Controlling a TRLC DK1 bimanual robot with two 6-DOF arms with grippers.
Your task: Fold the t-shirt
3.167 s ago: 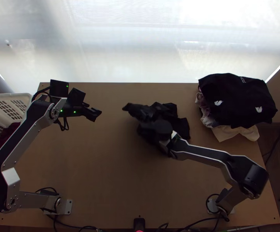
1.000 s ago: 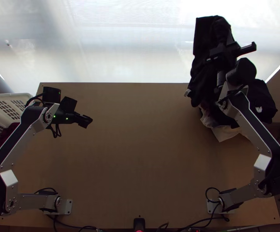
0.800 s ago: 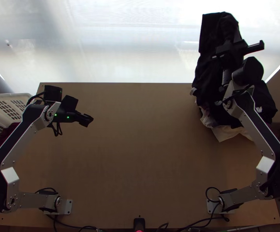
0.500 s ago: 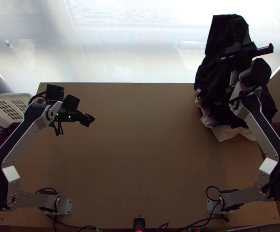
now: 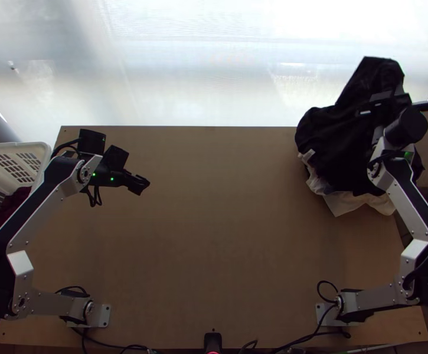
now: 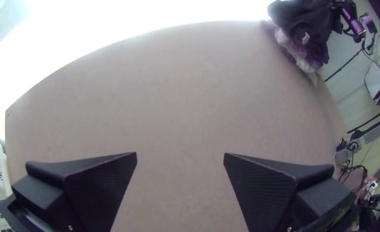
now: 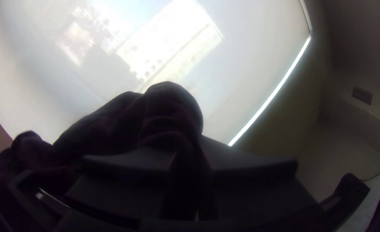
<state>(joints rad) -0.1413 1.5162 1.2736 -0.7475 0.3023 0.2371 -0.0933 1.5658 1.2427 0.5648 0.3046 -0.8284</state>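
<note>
In the top view my right gripper (image 5: pixel 385 88) is over the far right corner of the table, shut on the black t-shirt (image 5: pixel 343 135), which hangs bunched from it onto the clothes pile. The right wrist view has dark cloth (image 7: pixel 168 107) pinched between the fingers of the right gripper (image 7: pixel 188 159). My left gripper (image 5: pixel 143 184) stands above the table's left part, well away from the shirt. In the left wrist view the left gripper (image 6: pixel 180 154) is open with bare table between its fingers, and the black shirt (image 6: pixel 301 21) shows far off on the pile.
Under the shirt lie pale garments (image 5: pixel 349 202) at the right edge of the table (image 5: pixel 214 236). A white basket (image 5: pixel 16 150) holding dark red cloth (image 5: pixel 7 215) stands beyond the left edge. A small black device (image 5: pixel 212 342) sits at the near edge.
From mid-table, my right gripper has carried the shirt to the far right pile, then shifted right and nearer, its lower part now spread over the pile. The left arm has moved only slightly.
</note>
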